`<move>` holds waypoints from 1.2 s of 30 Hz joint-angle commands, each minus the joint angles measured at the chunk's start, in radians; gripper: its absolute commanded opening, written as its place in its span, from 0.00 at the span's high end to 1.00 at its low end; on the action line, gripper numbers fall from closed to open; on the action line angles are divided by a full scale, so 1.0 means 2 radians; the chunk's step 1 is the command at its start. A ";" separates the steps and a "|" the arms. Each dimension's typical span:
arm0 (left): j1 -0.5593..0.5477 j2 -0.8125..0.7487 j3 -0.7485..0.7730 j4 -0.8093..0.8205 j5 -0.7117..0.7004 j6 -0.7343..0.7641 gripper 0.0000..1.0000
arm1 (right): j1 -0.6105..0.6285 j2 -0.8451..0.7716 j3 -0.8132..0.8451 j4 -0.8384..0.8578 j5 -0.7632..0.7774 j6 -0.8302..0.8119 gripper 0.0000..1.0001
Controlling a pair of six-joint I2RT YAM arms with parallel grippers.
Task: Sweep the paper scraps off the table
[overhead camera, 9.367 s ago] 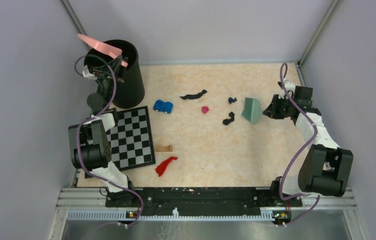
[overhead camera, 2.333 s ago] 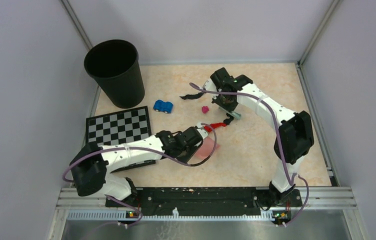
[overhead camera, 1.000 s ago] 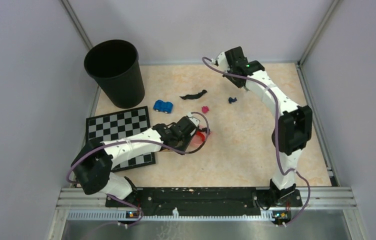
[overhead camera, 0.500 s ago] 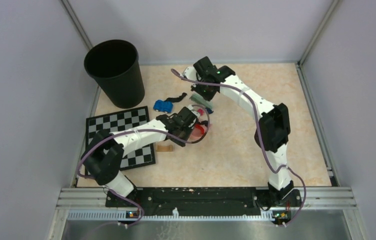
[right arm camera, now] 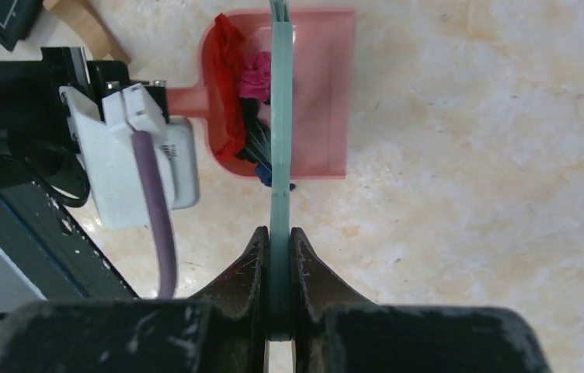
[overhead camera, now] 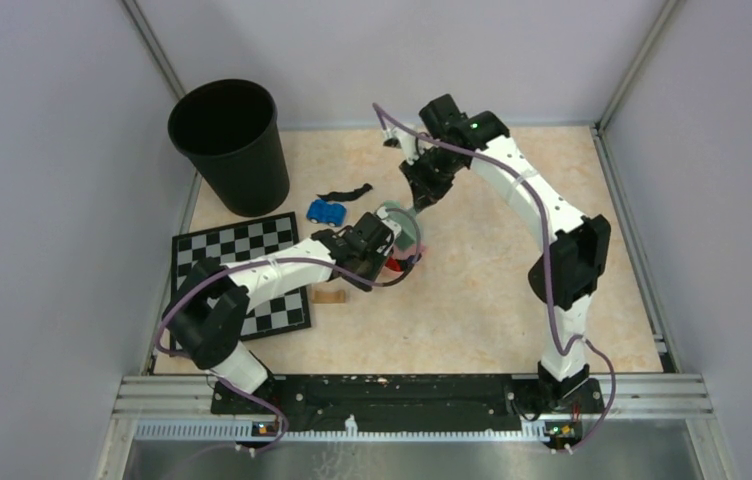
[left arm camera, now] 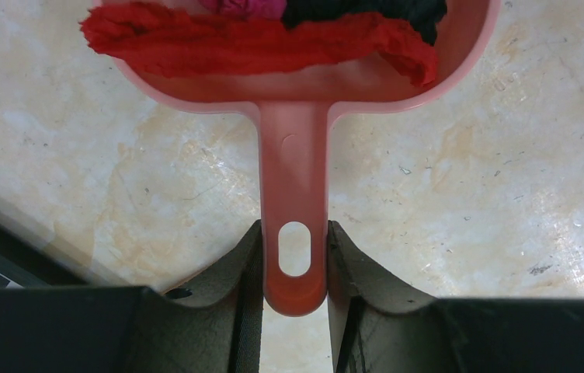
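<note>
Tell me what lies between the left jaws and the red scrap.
Only the handle of the pink dustpan and a bare strip of its pan, short of the red scrap. The left wrist view shows this, left gripper shut on the handle.

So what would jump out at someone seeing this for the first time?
The pink dustpan, gripped by the left claw in the middle of the table, stands out, loaded with red, magenta and black paper scraps. The right claw holds a pale green brush across the pan. One black scrap lies loose by the blue toy car.
</note>
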 commanded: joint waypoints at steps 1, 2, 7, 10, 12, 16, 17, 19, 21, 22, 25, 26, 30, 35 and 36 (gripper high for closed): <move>0.002 -0.031 -0.012 0.023 0.015 0.009 1.00 | -0.040 -0.041 0.051 0.010 -0.032 0.022 1.00; 0.002 -0.035 -0.014 0.023 0.017 0.010 1.00 | -0.046 -0.043 0.054 0.015 -0.029 0.024 1.00; 0.002 -0.045 -0.018 0.027 0.021 0.011 1.00 | -0.051 -0.057 0.034 0.048 0.052 0.021 1.00; 0.002 -0.041 -0.017 0.027 0.025 0.012 1.00 | -0.051 -0.059 0.005 0.059 0.107 0.013 1.00; 0.002 -0.037 -0.016 0.027 0.029 0.011 1.00 | -0.051 -0.056 -0.017 0.056 0.123 0.009 1.00; 0.002 -0.037 -0.019 0.032 0.033 0.007 1.00 | -0.051 -0.069 -0.081 0.073 0.122 0.007 1.00; 0.002 -0.040 -0.020 0.035 0.033 0.007 1.00 | -0.051 -0.078 -0.100 0.085 0.129 0.008 1.00; 0.002 -0.046 -0.022 0.039 0.031 0.007 1.00 | -0.051 -0.098 -0.131 0.112 0.149 0.010 1.00; 0.002 -0.051 -0.023 0.040 0.030 0.009 1.00 | -0.052 -0.121 -0.156 0.135 0.165 0.014 1.00; 0.002 -0.053 -0.023 0.040 0.030 0.009 1.00 | -0.053 -0.130 -0.167 0.142 0.168 0.016 1.00; 0.002 -0.056 -0.019 0.037 0.027 0.011 1.00 | -0.058 -0.150 -0.191 0.153 0.165 0.026 1.00; 0.002 -0.057 -0.017 0.034 0.025 0.010 1.00 | -0.060 -0.158 -0.196 0.154 0.165 0.028 1.00; 0.002 -0.068 -0.012 0.030 0.013 0.008 1.00 | -0.077 -0.185 -0.214 0.158 0.152 0.040 1.00; 0.003 -0.085 -0.003 0.023 0.001 0.009 1.00 | -0.147 -0.216 -0.234 0.163 0.055 0.078 1.00; 0.003 -0.089 -0.002 0.019 -0.003 0.009 1.00 | -0.162 -0.224 -0.244 0.169 0.036 0.083 1.00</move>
